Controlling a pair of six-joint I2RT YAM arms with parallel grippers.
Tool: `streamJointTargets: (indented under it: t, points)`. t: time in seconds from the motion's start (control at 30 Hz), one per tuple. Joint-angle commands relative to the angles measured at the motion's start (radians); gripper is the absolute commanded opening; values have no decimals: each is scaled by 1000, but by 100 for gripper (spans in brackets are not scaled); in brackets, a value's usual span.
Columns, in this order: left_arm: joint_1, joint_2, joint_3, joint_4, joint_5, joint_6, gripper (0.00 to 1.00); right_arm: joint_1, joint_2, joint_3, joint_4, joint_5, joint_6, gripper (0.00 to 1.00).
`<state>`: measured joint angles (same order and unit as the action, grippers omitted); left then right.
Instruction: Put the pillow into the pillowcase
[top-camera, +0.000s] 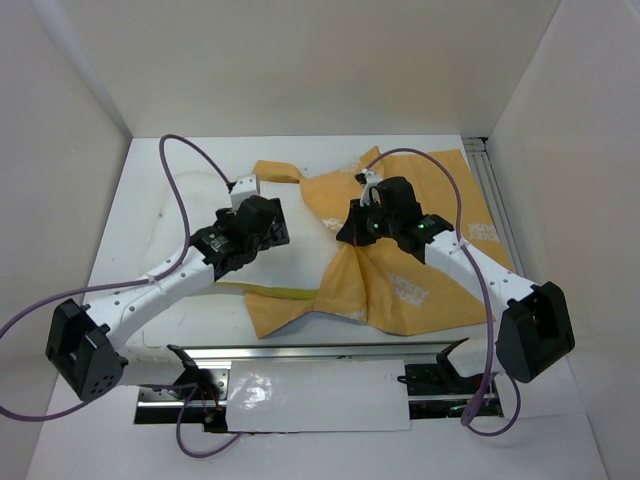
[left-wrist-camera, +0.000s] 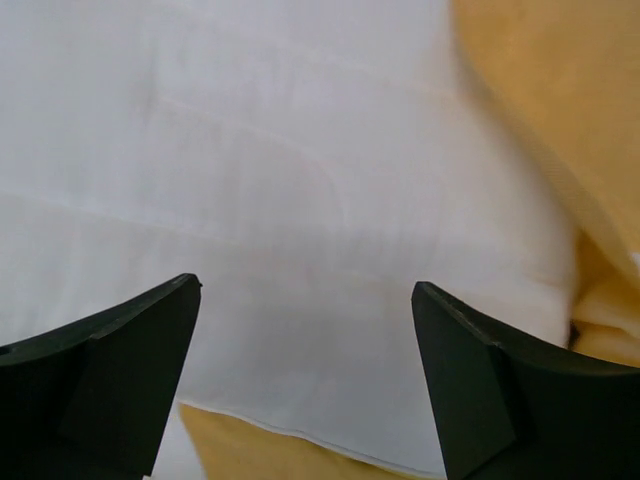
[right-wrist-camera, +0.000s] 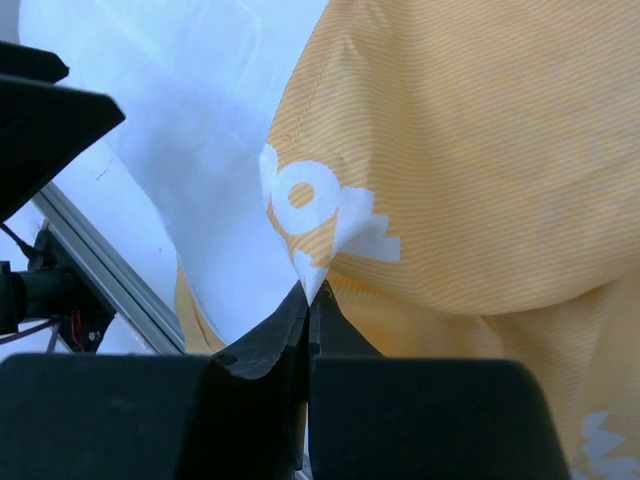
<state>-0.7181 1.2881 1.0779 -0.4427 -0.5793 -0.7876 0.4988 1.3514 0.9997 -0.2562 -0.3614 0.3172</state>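
- Top external view: the plump white rectangular cushion, the pillow (top-camera: 150, 220), lies flat on the left half of the white bench (top-camera: 320, 150). Its yellow edge (top-camera: 275, 291) shows at the near side.
- The thin mustard-orange cloth pillowcase with white printed logos (top-camera: 420, 270) is crumpled on the right half. Its left side touches or overlaps the pillow; I cannot tell which.
- Left hand (top-camera: 262, 222) sits over the pillow's right end. In the left wrist view its fingers stand wide apart, with white pillow fabric and some orange cloth below them and nothing held.
- Right hand (top-camera: 372, 232) is clamped on the pillowcase. The right wrist view shows the fingertips pinching a fold just under a white logo (right-wrist-camera: 320, 205), and the cloth tents up from the bench.
- Handling, pillow (judgement): light, soft and compressible. It probably sags if held by one corner, and a pinch on the flat face may catch only the cover fabric. A better hold is at the seam of the end nearest the pillowcase.
- Handling, pillowcase (judgement): very light and limp, and it will not hold its shape. The layers are likely to stick together, so the hold should be on a single layer at the hem of the mouth. The mouth cannot be picked out in these views.
- Pillow not yet inside the pillowcase.
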Motion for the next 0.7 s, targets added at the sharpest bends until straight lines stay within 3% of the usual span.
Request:
streamJointTargets:
  t: [0.0, 0.3, 0.37, 0.53, 0.57, 0.6, 0.63, 0.67]
  points:
    - [89, 17, -38, -56, 42, 95, 100, -6, -3, -3, 44, 33, -13, 0]
    - [112, 169, -115, 281, 444, 266, 100, 12, 45, 7, 44, 42, -32, 0]
    - [112, 203, -134, 318, 486, 266, 100, 12, 54, 7, 35, 42, -32, 0]
    - [112, 368, -89, 257, 429, 220, 96, 43, 54, 7, 55, 42, -32, 0]
    - [112, 401, -78, 257, 441, 208, 87, 43, 54, 7, 66, 42, -32, 0]
    - [112, 431, -69, 269, 494, 208, 71, 43, 63, 7, 66, 51, -32, 0]
    - [112, 485, -69, 285, 516, 208, 1, 52, 63, 7, 66, 52, -32, 0]
    - [112, 506, -53, 285, 516, 180, 0, 52, 63, 17, 52, 52, -32, 0]
